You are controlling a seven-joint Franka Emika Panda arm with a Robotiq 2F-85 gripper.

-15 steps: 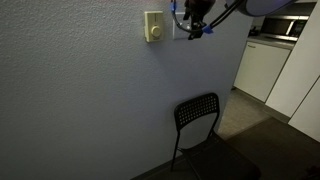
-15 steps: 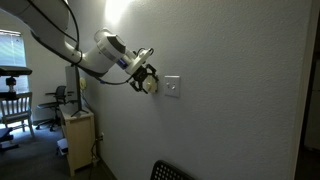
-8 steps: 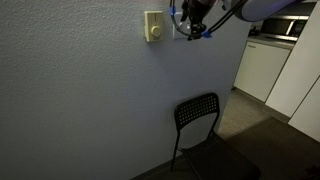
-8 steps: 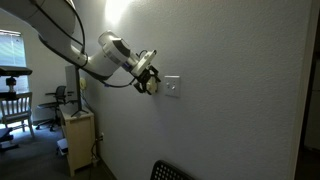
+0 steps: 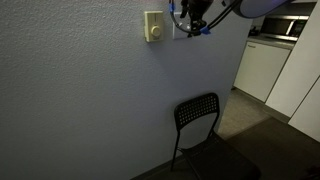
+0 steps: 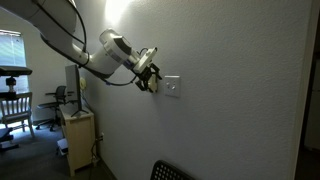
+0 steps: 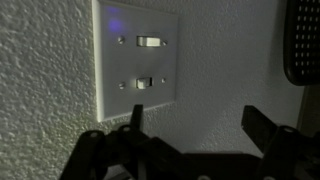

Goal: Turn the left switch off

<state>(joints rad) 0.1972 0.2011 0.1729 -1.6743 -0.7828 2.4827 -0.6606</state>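
Observation:
The square white wall plate (image 7: 138,62) fills the upper left of the wrist view, with two small switches (image 7: 150,42) (image 7: 144,83) set in it; I cannot tell which one is the left switch. In an exterior view the plate (image 6: 173,87) sits just right of my gripper (image 6: 149,80). My gripper (image 7: 200,125) is open and empty, its two dark fingers close to the bare wall beside the plate. In an exterior view the gripper (image 5: 195,24) covers most of the plate.
A narrow cream-yellow plate with a round knob (image 5: 153,26) is on the wall beside the gripper. A black chair (image 5: 197,115) stands below against the wall. White kitchen cabinets (image 5: 262,66) stand past the wall corner. A small cabinet (image 6: 78,138) stands under the arm.
My gripper has moved a little along the wall toward the square white plate and closer to it. Its fingers have stayed open.

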